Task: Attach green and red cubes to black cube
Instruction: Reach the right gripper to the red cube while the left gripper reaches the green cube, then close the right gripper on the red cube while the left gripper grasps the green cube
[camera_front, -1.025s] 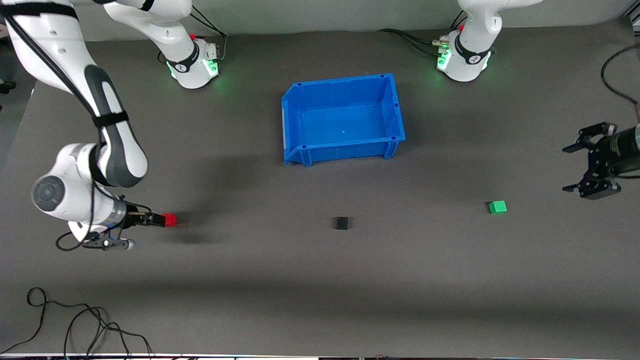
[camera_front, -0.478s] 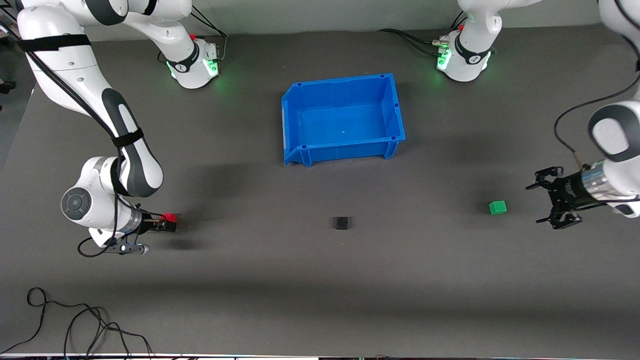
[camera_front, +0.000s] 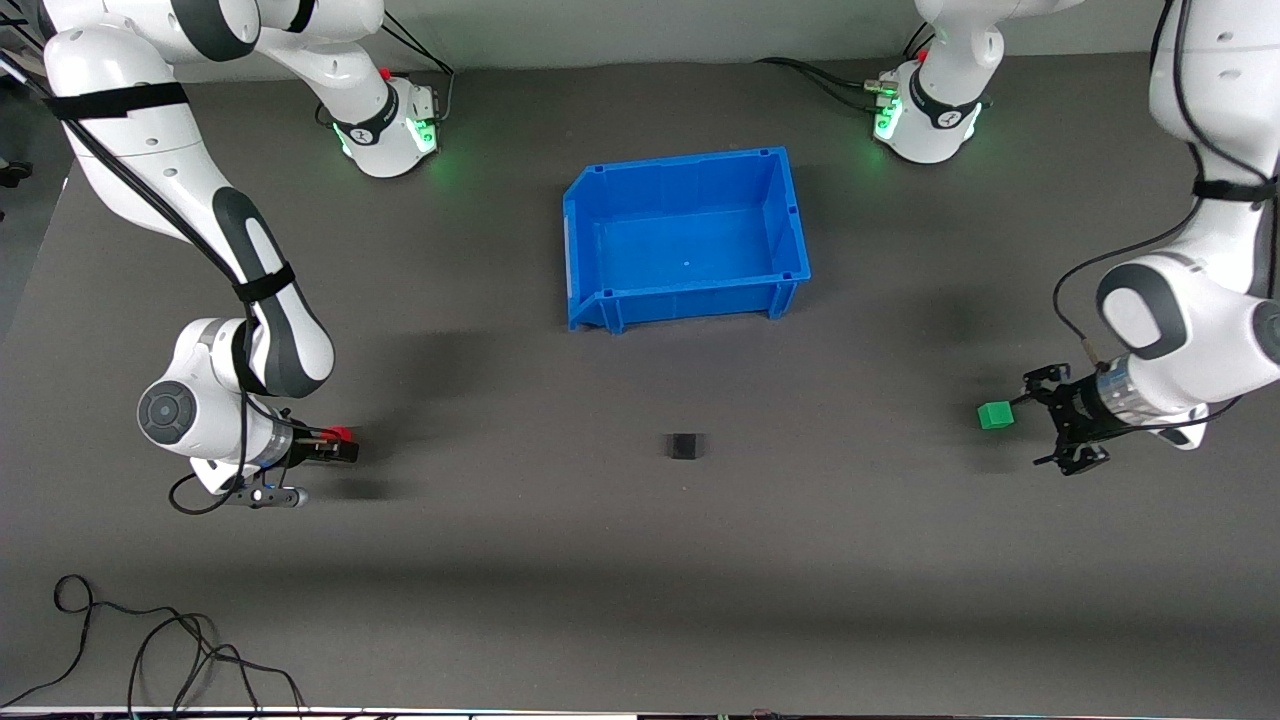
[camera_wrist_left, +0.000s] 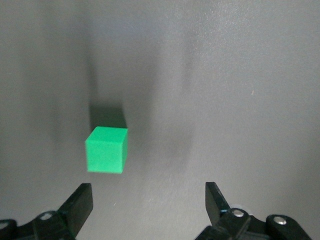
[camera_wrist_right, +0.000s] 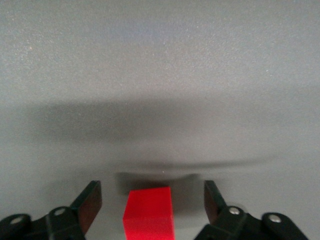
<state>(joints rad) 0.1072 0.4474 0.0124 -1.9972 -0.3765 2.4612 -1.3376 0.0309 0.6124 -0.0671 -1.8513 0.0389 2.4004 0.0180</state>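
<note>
The black cube (camera_front: 684, 446) sits on the grey mat, midway between the two coloured cubes. The red cube (camera_front: 340, 434) lies toward the right arm's end. My right gripper (camera_front: 345, 449) is low at the mat and open. In the right wrist view the red cube (camera_wrist_right: 148, 212) sits between its fingers (camera_wrist_right: 91, 201) with a gap on each side. The green cube (camera_front: 995, 415) lies toward the left arm's end. My left gripper (camera_front: 1042, 421) is open beside it. In the left wrist view the green cube (camera_wrist_left: 106, 149) lies just ahead of the fingertips (camera_wrist_left: 80, 202), untouched.
An empty blue bin (camera_front: 680, 165) stands farther from the camera than the black cube, between the arm bases. Loose black cables (camera_front: 150, 650) lie at the near corner by the right arm's end.
My left gripper has swung in from the table's edge and come down close to the green cube. My right gripper has come down so the red cube is now between its fingers.
</note>
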